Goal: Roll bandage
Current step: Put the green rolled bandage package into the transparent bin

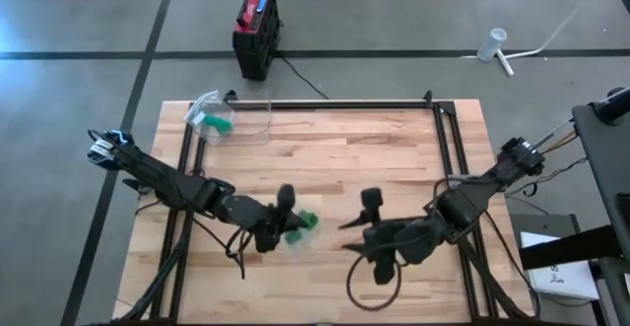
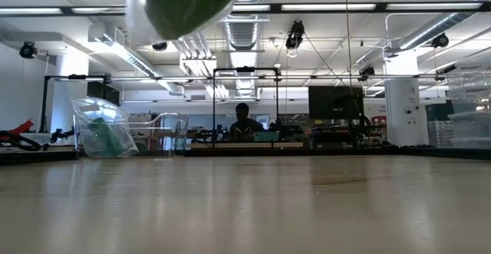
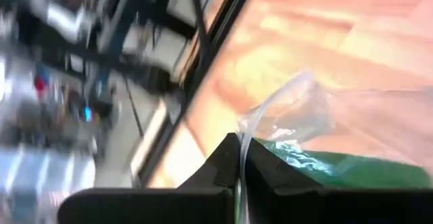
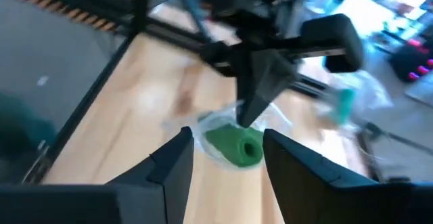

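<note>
Bright overhead lighting, blurred wrist views

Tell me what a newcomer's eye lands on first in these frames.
The green bandage roll in a clear plastic wrapper stands out most: it hangs above the table's middle, pinched by the shut left gripper. The right gripper faces it with fingers apart, both still short of the roll, holding nothing. At the table's far left corner sits a second clear bag with green inside.

My rig sits in a lab: grey concrete floor (image 1: 89,31), exposed ceiling ducts (image 2: 244,31), strip lights, monitors (image 2: 334,100), a person (image 2: 244,122) at benches behind my wooden table (image 1: 325,159).
</note>
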`<state>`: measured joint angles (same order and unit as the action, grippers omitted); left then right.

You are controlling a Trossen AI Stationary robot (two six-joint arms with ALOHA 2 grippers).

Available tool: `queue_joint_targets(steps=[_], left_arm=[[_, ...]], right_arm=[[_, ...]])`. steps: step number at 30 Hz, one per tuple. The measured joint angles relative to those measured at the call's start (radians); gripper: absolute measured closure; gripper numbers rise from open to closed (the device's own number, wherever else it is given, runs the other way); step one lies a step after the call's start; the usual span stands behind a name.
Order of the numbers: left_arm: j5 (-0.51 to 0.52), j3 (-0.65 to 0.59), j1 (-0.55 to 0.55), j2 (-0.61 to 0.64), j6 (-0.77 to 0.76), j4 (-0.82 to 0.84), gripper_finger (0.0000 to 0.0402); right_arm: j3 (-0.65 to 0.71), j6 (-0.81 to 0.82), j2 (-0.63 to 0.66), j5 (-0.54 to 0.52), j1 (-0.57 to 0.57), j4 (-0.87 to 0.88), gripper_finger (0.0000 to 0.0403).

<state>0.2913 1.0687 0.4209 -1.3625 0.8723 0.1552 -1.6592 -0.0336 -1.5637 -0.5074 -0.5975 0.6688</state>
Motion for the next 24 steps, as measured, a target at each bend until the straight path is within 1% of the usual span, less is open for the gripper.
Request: queue_joint_targets(steps=[2, 3, 6, 8, 9, 11, 13, 15, 17, 19, 21, 23, 24], left_arm=[[0.039, 0.000, -0.015, 0.027, -0.089, 0.059, 0.0401], [0.052, 0.000, -0.026, 0.044, -0.158, 0.091, 0.0401], [0.063, 0.011, -0.083, 0.110, -0.413, 0.171, 0.0401], [0.058, 0.062, -0.136, 0.155, -0.565, 0.313, 0.0401], [0.057, 0.102, -0.167, 0.169, -0.630, 0.406, 0.0401], [0.049, 0.197, -0.241, 0.183, -0.773, 0.603, 0.0401], [0.024, 0.301, -0.338, 0.183, -0.937, 0.788, 0.0401], [-0.055, 0.399, -0.450, 0.167, -1.069, 0.972, 0.0401], [-0.124, 0.469, -0.563, 0.146, -1.172, 1.126, 0.0401], [-0.135, 0.513, -0.654, 0.123, -1.271, 1.201, 0.0401], [-0.136, 0.537, -0.712, 0.108, -1.303, 1.237, 0.0401], [-0.158, 0.545, -0.756, 0.100, -1.300, 1.238, 0.0401], [-0.188, 0.549, -0.775, 0.095, -1.280, 1.234, 0.0401]], right_arm=[[-0.002, 0.020, 0.010, -0.053, 0.001, 0.000, 0.0238], [-0.002, 0.019, 0.011, -0.093, 0.005, 0.009, 0.0241], [0.005, 0.011, 0.010, -0.230, 0.016, 0.067, 0.0252], [0.023, 0.005, 0.010, -0.297, 0.043, 0.083, 0.0261], [0.035, 0.000, 0.008, -0.308, 0.062, 0.086, 0.0266], [0.056, -0.007, 0.002, -0.304, 0.110, 0.087, 0.0277], [0.074, -0.028, -0.007, -0.300, 0.163, 0.086, 0.0289], [0.091, -0.077, -0.018, -0.287, 0.220, 0.078, 0.0301], [0.114, -0.131, -0.033, -0.241, 0.279, 0.034, 0.0315], [0.137, -0.206, -0.053, -0.162, 0.329, -0.096, 0.0328], [0.169, -0.300, -0.066, -0.095, 0.361, -0.256, 0.0343], [0.203, -0.394, -0.078, -0.088, 0.385, -0.451, 0.0359], [0.221, -0.434, -0.080, -0.092, 0.397, -0.522, 0.0366]])
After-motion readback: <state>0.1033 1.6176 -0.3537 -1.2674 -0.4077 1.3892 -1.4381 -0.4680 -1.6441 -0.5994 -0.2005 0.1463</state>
